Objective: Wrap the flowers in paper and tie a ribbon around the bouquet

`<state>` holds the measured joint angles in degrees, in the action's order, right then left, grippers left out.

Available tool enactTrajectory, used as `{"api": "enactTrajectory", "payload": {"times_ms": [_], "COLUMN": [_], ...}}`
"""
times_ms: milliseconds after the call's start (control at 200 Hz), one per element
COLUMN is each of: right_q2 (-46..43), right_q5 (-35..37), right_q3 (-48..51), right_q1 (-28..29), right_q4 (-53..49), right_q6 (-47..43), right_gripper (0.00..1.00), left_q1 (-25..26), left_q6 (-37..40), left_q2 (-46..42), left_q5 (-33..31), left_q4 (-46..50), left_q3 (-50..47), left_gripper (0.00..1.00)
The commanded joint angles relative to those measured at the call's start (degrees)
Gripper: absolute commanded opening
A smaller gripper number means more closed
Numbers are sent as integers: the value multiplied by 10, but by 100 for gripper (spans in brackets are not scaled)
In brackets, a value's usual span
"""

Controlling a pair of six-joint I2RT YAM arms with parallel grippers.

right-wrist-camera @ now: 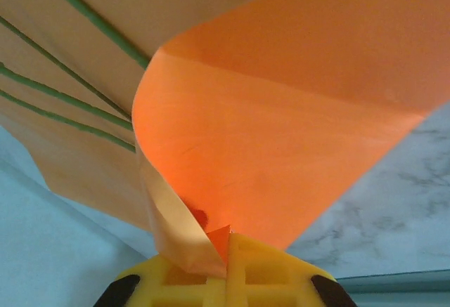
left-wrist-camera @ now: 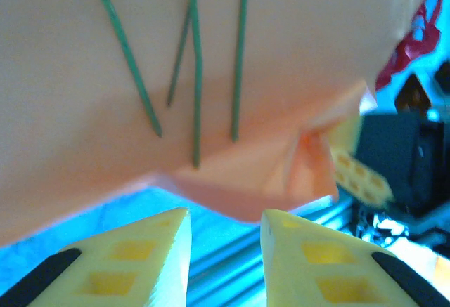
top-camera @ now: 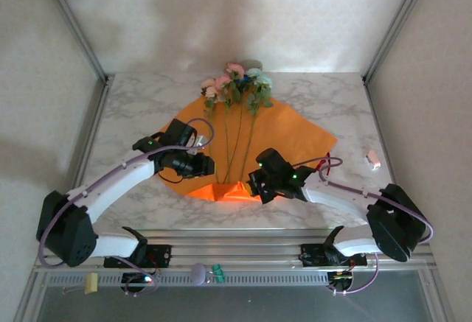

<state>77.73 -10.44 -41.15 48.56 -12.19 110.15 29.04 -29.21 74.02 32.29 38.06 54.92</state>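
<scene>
Pressed together, the jaws of the right gripper (right-wrist-camera: 228,240) pinch the near corner of the paper (top-camera: 295,134). In the right wrist view that corner curls up and over, bright orange on one face and paler on the other. On the left gripper (left-wrist-camera: 225,216) the jaws stand apart with nothing between them, hovering just short of the paper's folded near edge. The flowers (top-camera: 240,82) lie along the middle of the sheet, heads at the far edge of the table (top-camera: 339,105) and stems (left-wrist-camera: 197,75) running toward the arms, their cut ends stopping just inside the fold. A thin red strip, probably the ribbon (top-camera: 325,162), lies at the paper's right edge beside the right arm, with neither gripper on it. I judge this to be early in the wrapping: the bottom corner is being turned up over the stem ends, and neither side has been rolled in, so no cone exists yet and tying is well off. The next move seems to call for the right gripper to carry the corner farther over the stems and press it flat, while the left gripper closes on the left flap to bring it across. The sheet looks thin and springy, so a released fold may open, and the loose stems may roll if the paper drags.
</scene>
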Motion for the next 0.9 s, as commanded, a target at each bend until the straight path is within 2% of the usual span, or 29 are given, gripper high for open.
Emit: {"api": "enactTrajectory", "payload": {"times_ms": [0, 220, 320, 425, 531, 601, 661, 791, 896], "right_q2": [26, 60, 69, 77, 93, 89, 74, 21, -46], "right_q5": [-15, -15, -10, 3, -5, -1, 13, 58, 76], "right_q3": [-26, -50, -52, -54, -76, -92, -103, -116, -76], "right_q1": [-10, -33, -42, -49, -69, -77, -81, -77, -72], "right_q4": [7, -7, -15, -8, -34, -73, -116, -195, -206], "right_q6": [-13, -37, -46, -71, -137, -189, -237, -354, -412], "right_gripper": [0, 0, 3, 14, 24, 42, 52, 56, 54], "left_q1": [-3, -3, -3, -3, -3, -5, -8, -15, -26], "left_q6": [-30, -82, -83, -92, -102, -104, -117, -157, -172], "left_q2": [-30, -49, -26, 4, 30, 47, 52, 46, 55], "left_q5": [66, 107, 91, 63, 20, -28, -53, -71, -71], "left_q4": [-6, -115, -140, -172, -191, -185, -189, -223, -245], "left_q3": [-66, -147, -161, -173, -187, -197, -209, -250, -268], "left_gripper": [30, 25, 23, 20, 16, 12, 9, 9, 9]}}
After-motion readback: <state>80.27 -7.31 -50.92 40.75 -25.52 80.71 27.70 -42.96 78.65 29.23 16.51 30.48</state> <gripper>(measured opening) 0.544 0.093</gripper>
